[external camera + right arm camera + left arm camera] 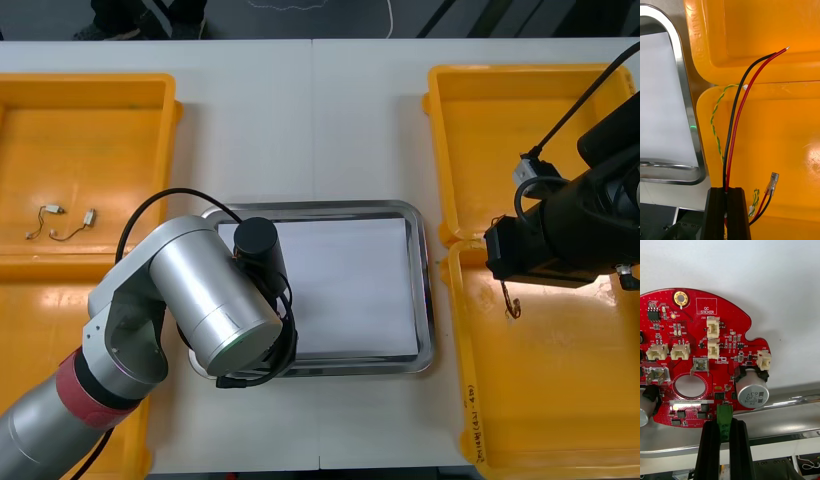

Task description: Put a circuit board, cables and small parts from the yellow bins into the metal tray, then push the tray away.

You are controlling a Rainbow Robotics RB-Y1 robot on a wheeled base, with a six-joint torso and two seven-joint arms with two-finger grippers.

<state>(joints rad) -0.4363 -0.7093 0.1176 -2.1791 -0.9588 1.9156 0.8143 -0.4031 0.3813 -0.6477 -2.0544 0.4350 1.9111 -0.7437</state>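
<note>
Electronics lab bench was indicated: yellow bins (85, 130), metal tray (425, 290), red circuit board (696, 348), cables (736, 120), light table (310, 120).

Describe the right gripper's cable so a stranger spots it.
Look right of the metal tray, where the left gripper holds a red circuit board, to the yellow bins. The right gripper is shut on a black-and-red cable; its neighbour is twisted green and yellow.

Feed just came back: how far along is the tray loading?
Nothing looks finished: the metal tray shows bare white where visible. In hand: the left gripper, jaws shut on the red circuit board, holds it over the tray; the right gripper grips a black and red cable above the right yellow bins. Still to do: releasing both, the remaining items, pushing the tray.
</note>
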